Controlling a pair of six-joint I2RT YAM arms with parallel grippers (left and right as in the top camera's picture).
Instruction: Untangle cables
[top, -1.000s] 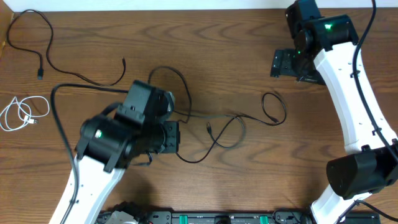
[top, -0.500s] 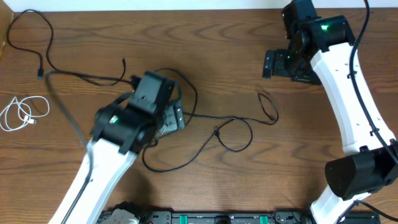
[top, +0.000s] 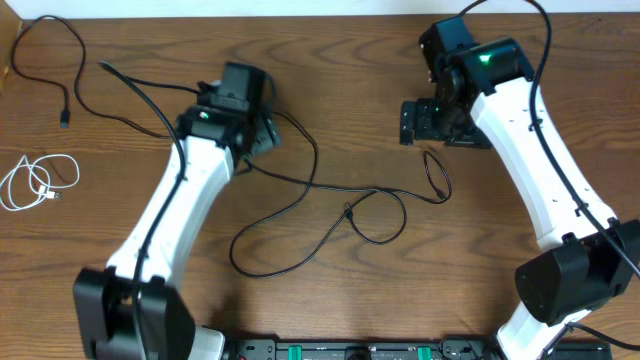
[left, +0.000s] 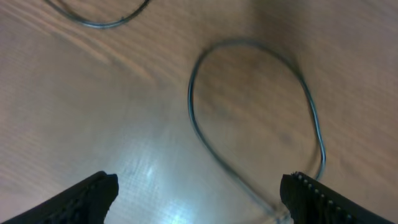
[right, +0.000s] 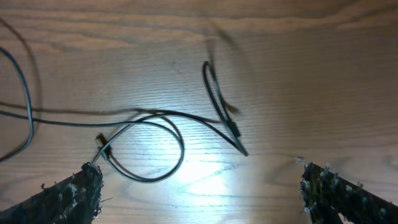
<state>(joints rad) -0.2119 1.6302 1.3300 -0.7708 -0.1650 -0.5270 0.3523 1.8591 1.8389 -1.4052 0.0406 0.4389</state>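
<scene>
Surface: brown wood-grain table, seen from above with both arms over its far half.
Left tool: left gripper hangs over the upper-left part of the tangle. In its wrist view the two dark fingertips stand wide apart at the frame edges. Jaws are open, with nothing between them but the table and a dark cable lying on it.
Right tool: right gripper hangs over the table near the upper right. In its wrist view the ridged dark fingertips are spread wide and hold nothing.
Main tangle: long thin black cables lie crossed and looped on the middle of the table, running from under the left gripper towards the right.
Right end of tangle: a narrow black loop lies just below the right gripper. In the right wrist view it lies ahead of the fingers, not touching them.
Round loop: a rounder black loop lies on the wood beside the narrow loop, with a small plug end at its left side.
Under left tool: one dark cable loop lies flat on the table ahead of the fingertips, clear of them. The view is blurred.
Separate black cord: a thin black cord with a plug end lies at the far left corner, its right end close to the tangle.
White cord: a short white cord, coiled, lies at the left edge, apart from all the black ones.
</scene>
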